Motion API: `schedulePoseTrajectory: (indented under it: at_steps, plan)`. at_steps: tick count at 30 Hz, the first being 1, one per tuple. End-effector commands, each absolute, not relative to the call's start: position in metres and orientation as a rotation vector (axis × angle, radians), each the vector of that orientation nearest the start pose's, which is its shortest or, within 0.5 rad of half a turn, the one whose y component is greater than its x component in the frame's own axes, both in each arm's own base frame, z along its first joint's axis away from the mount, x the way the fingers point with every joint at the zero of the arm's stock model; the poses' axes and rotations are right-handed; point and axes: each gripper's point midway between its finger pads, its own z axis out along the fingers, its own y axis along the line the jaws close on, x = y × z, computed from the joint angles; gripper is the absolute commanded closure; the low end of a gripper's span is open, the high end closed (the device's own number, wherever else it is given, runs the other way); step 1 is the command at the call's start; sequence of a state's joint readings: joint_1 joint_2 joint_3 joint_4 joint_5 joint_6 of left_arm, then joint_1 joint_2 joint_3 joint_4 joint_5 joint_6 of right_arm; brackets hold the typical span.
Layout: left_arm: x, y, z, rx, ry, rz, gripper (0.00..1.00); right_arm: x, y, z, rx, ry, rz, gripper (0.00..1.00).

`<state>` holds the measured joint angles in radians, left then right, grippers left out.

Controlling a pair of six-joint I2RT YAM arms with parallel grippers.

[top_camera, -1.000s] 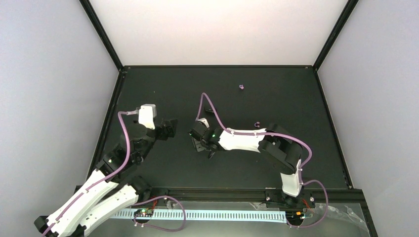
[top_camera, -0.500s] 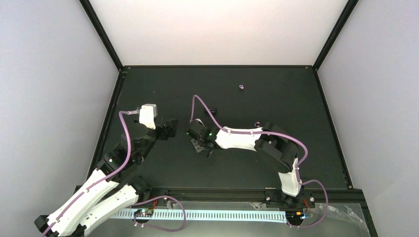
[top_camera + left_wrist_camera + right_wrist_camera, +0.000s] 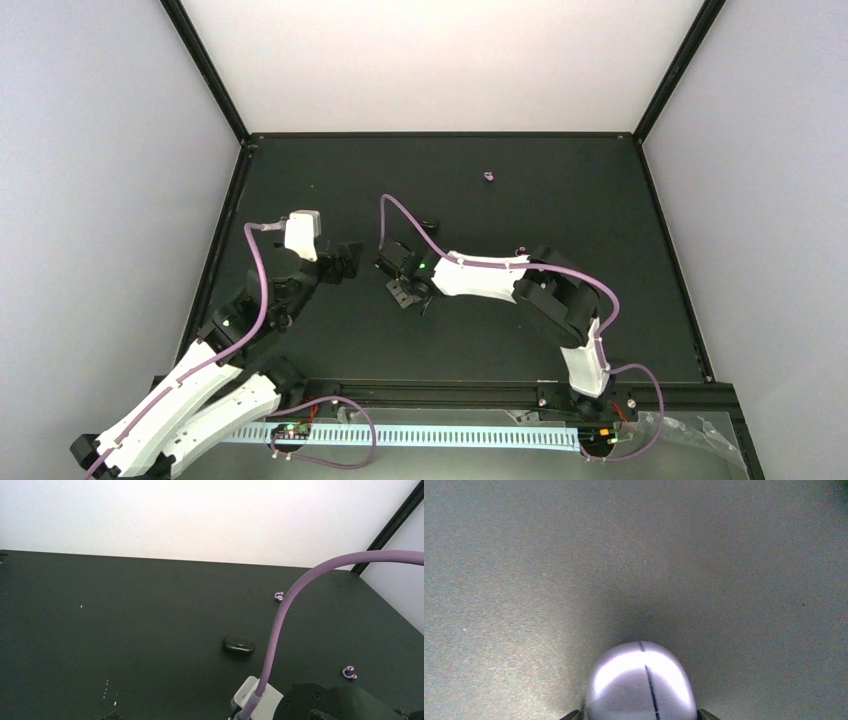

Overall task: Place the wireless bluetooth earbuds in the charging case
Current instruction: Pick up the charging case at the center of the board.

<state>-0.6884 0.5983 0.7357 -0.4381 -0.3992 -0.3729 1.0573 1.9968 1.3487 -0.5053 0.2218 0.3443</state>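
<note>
Nothing's in yet: both earbuds (image 3: 279,596) lie loose, right of the shut charging case (image 3: 238,645), left claw (image 3: 345,262) released, right claw (image 3: 400,285) can't tell.

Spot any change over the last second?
The right pincer slid left and slightly away from the arm bases, and its purple cable loop swung left with it. No grab or release is visible. The left pincer, the charging case, the far earbud and the near earbud stayed where they were.
</note>
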Motion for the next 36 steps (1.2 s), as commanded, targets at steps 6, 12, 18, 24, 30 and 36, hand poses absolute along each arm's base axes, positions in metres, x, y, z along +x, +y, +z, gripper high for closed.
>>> schedulePoseTrajectory:
  at_steps: [6,12,18,24,30,36]
  plan:
    - [0.243,-0.114,0.293,0.029,1.848,-0.369,0.01,0.258,0.379,0.023,-0.845,2.597,0.162,0.41]
    - [0.243,-0.114,0.291,0.029,1.852,-0.373,0.01,0.254,0.378,0.021,-0.872,2.591,0.182,0.47]
    - [0.243,-0.117,0.287,0.043,1.864,-0.385,0.01,0.252,0.38,0.03,-0.877,2.557,0.246,0.57]
    - [0.241,-0.126,0.283,0.063,1.87,-0.439,0.01,0.257,0.368,0.068,-0.816,2.426,0.28,0.63]
    - [0.228,-0.153,0.298,0.142,1.777,-0.665,0.01,0.237,0.338,0.148,-0.824,2.188,0.392,0.63]
    - [0.206,-0.19,0.328,0.306,1.659,-0.924,0.01,0.183,0.307,0.227,-0.979,1.886,0.404,0.62]
